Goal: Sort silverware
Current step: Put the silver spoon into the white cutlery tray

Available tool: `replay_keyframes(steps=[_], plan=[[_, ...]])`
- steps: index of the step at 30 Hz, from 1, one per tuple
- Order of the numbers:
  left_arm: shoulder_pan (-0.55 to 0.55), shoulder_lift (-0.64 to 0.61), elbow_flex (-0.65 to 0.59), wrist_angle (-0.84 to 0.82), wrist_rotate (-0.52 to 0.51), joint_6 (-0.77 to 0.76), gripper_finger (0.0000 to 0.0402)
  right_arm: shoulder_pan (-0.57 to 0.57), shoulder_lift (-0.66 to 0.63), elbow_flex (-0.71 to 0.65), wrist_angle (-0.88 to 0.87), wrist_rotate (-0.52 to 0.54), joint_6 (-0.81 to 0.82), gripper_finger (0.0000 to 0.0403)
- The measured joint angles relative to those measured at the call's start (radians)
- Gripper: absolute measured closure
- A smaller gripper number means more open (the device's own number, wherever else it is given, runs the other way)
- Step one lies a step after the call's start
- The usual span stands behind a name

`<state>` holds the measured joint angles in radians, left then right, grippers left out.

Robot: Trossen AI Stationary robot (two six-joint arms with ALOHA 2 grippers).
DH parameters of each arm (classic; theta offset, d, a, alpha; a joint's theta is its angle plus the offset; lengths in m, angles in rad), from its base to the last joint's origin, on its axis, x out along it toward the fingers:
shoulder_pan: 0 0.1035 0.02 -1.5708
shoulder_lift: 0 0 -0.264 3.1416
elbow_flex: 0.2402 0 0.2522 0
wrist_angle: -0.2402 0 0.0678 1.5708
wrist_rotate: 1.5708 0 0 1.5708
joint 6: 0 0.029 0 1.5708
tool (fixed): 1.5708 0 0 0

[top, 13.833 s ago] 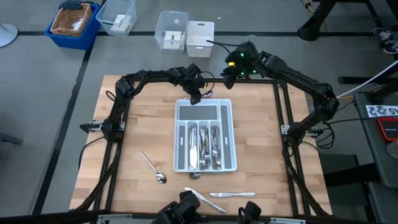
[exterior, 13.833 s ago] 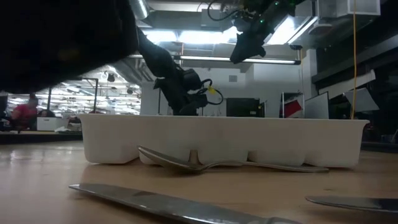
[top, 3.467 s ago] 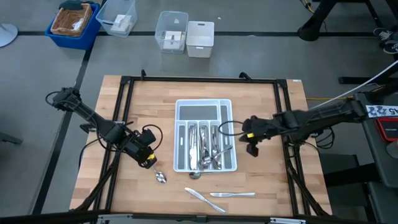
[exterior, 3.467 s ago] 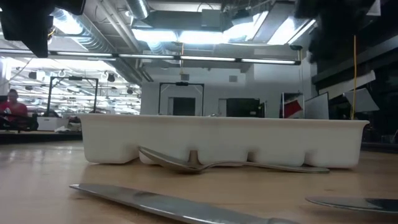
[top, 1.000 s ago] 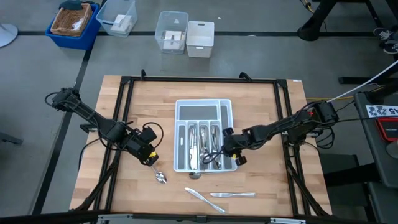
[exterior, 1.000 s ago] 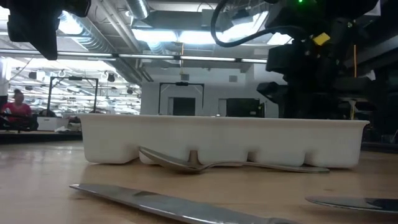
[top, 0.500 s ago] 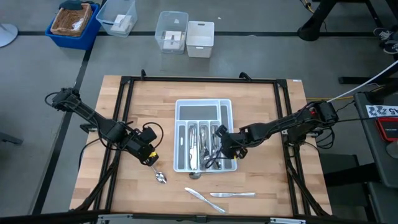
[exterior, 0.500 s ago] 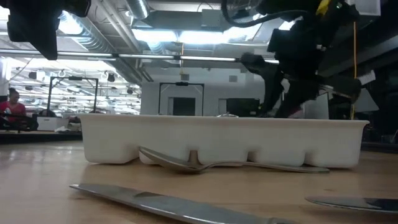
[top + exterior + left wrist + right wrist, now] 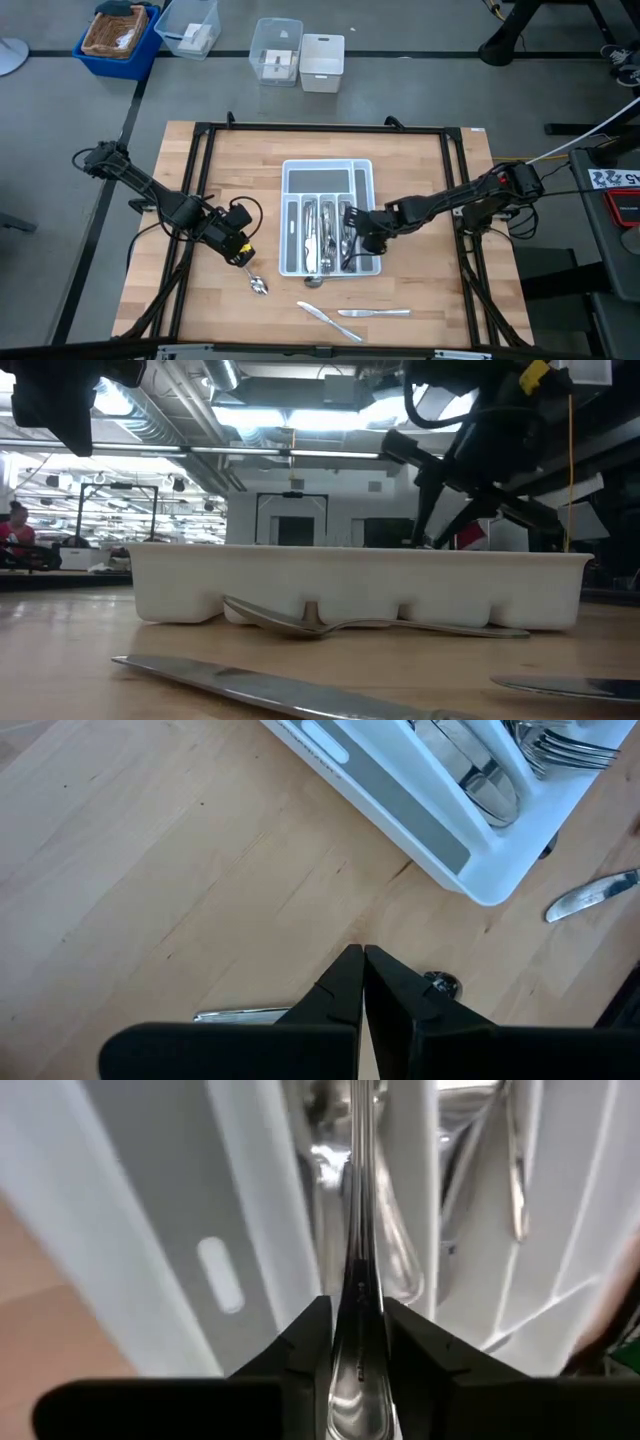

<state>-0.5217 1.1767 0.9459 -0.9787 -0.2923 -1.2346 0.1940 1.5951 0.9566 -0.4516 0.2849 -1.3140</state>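
Left gripper (image 9: 241, 252) pressed together, empty, hovering over the spoon (image 9: 258, 285) on the bare table (image 9: 420, 170) (left of the white tray (image 9: 327, 170)). Right gripper (image 9: 362, 240) over the tray's right slots, pinching a silver utensil handle (image 9: 358, 1295) above the sorted silverware (image 9: 325, 235).

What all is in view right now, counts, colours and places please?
Tray: one, white, table centre, holding silverware in its long slots.
Spoons: two, silver, on the table, one left of the tray, one at its front edge.
Knives: two, silver, on the table in front of the tray.
Bins: four, one blue, two clear, one white, on the floor beyond the table.
Left hand: dark, shut, empty, just above the left spoon.
Right hand: dark, over the tray's right slots, gripping a silver utensil.
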Motion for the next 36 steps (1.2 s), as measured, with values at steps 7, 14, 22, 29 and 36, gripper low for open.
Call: replay_keyframes(steps=[7,14,22,29,36], plan=[[0.0,0.0,0.0,0.0,0.0,0.0,0.0399,0.0,0.0,0.0,0.052,-0.037,-0.001,0.0309],[0.0,0.0,0.0,0.0,0.0,-0.001,0.0399,0.0,0.006,0.001,0.059,-0.067,-0.001,0.0307],[0.0,0.0,0.0,0.0,0.0,0.0,0.0399,0.0,0.014,0.001,0.124,-0.068,-0.001,0.0306],[0.0,0.0,0.0,0.0,0.0,0.0,0.0399,0.0,0.014,0.001,0.133,-0.069,-0.001,0.0306],[0.0,0.0,0.0,0.0,0.0,0.003,0.0399,0.001,0.014,0.001,0.146,-0.069,0.006,0.0306]])
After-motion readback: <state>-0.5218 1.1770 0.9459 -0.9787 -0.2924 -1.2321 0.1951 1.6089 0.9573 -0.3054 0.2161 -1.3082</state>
